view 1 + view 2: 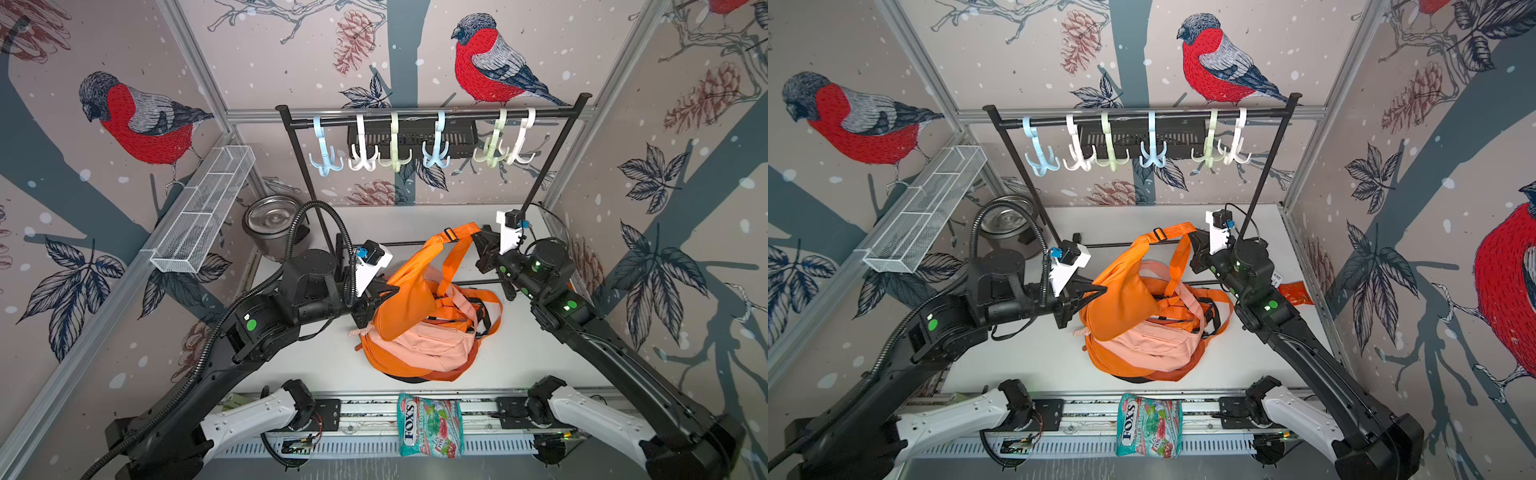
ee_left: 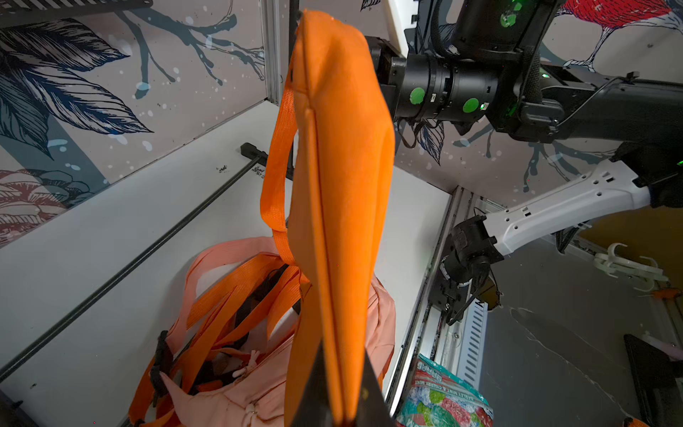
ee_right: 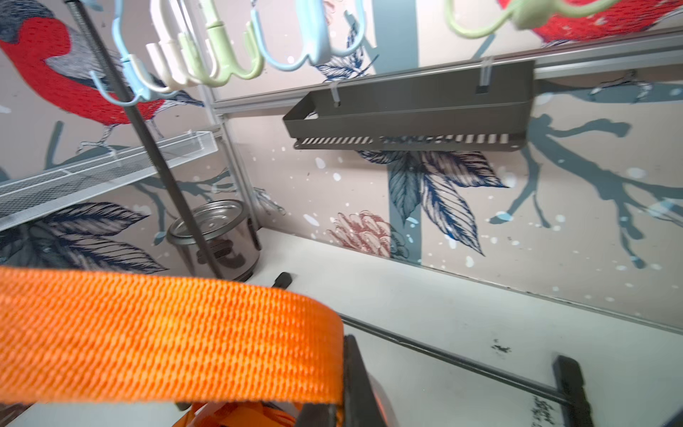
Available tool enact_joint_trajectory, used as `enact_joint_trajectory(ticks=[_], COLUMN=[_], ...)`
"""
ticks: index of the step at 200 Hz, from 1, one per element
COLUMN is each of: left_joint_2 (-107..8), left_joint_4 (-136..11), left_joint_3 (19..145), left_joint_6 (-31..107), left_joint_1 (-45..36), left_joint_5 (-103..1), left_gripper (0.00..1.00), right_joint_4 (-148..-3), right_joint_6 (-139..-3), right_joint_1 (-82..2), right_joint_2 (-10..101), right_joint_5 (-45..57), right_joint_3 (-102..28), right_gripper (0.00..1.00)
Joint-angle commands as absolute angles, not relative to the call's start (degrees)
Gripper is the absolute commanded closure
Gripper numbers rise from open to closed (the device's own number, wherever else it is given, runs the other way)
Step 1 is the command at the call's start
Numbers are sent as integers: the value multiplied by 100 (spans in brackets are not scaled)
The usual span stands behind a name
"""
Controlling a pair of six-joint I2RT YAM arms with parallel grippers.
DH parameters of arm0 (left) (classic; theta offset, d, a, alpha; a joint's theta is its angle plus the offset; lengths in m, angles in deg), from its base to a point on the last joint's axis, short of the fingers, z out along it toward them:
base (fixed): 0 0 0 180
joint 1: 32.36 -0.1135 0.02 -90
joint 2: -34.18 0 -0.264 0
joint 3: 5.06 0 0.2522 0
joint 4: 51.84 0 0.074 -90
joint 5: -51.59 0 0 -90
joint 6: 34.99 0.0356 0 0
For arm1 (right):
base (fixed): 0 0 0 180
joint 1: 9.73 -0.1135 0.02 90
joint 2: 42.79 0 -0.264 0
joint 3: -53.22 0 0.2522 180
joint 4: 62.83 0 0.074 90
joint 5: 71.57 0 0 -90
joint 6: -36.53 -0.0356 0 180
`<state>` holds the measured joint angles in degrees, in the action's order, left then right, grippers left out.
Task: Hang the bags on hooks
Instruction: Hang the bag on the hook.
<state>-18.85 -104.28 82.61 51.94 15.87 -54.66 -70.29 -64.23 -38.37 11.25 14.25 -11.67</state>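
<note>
The orange-and-peach fabric backpack (image 1: 419, 340) lies mid-table. The left gripper (image 1: 386, 291) clamps a separate small orange bag; the right gripper (image 1: 478, 240) clamps the orange webbing strap (image 1: 462, 230). Raise both evenly, loop taut, towards the far pastel plastic hooks (image 1: 435, 154).

Bright, even light, soft shadows; overhead hooks (image 3: 216, 40) slightly blurred.

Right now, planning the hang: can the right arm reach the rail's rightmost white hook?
Probably yes: the right gripper, shut on the strap, has open air up to that hook; the left gripper, holding the bag, may limit lift.
</note>
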Motion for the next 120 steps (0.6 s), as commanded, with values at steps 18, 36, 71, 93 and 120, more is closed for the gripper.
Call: enact_joint_trajectory(ticks=[18, 36, 71, 93, 120], left_joint_2=[-1997, -2122, -2366, -2529, -2789], left_joint_4=[-9551, -9339, -8561, -8098, -7577], left_joint_3=[8191, 8149, 7923, 7867, 7869], left_joint_6=[5075, 4998, 4699, 4533, 4275], left_joint_1=[1578, 1581, 1581, 1585, 1606], left_joint_5=[-5658, -5712, -5870, -5893, -5867], left_gripper=[100, 100, 100, 100, 100], right_joint_4=[-7512, -7570, -7654, -7786, -7891], right_joint_6=[-6367, -6371, -6336, -6271, -6269], right_joint_1=[-3215, -2863, -2460, -2282, -1995], right_joint_2=[1066, 1049, 1097, 1175, 1281], right_joint_5=[2018, 1833, 1496, 1435, 1339], right_joint_3=[-1530, -1685, -2027, -2294, -2596], right_gripper=[93, 93, 94, 95, 96])
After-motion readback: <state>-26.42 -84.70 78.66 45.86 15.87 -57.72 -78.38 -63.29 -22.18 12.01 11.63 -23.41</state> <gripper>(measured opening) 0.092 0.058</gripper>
